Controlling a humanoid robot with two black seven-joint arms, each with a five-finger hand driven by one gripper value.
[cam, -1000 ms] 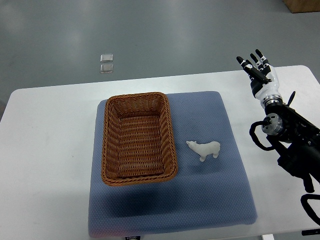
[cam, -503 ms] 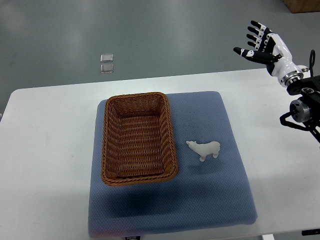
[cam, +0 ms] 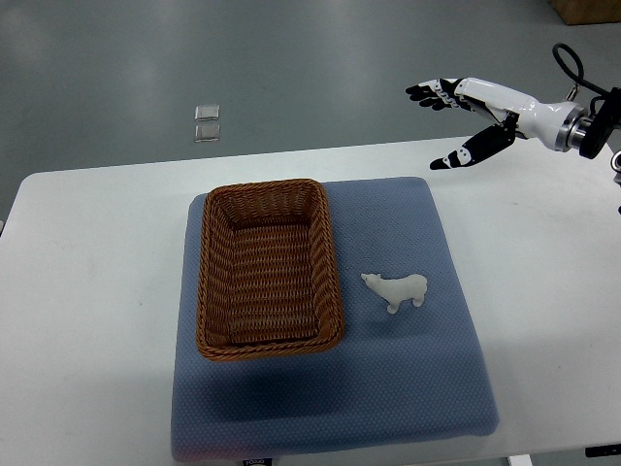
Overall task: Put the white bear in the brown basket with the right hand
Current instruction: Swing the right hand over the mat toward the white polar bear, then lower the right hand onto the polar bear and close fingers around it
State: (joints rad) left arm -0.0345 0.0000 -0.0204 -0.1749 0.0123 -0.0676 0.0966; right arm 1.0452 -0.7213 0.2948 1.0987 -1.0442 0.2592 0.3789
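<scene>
A small white bear [cam: 397, 289] lies on its side on the blue mat [cam: 408, 388], just right of the brown wicker basket [cam: 217, 291]. The basket is rectangular with nothing inside. My right hand [cam: 458, 118] comes in from the upper right, held high above the table's far edge. Its fingers are spread and hold nothing. It is well up and to the right of the bear, apart from it. The left arm is out of view.
The mat lies on a white table [cam: 87, 291]. Two small clear squares [cam: 207, 123] lie on the grey floor beyond the table. A brown box corner [cam: 587, 10] shows at the top right.
My right arm has risen and swung up and to the left, from low at the right edge to stretched out over the table's far edge. The bear and basket have not moved.
</scene>
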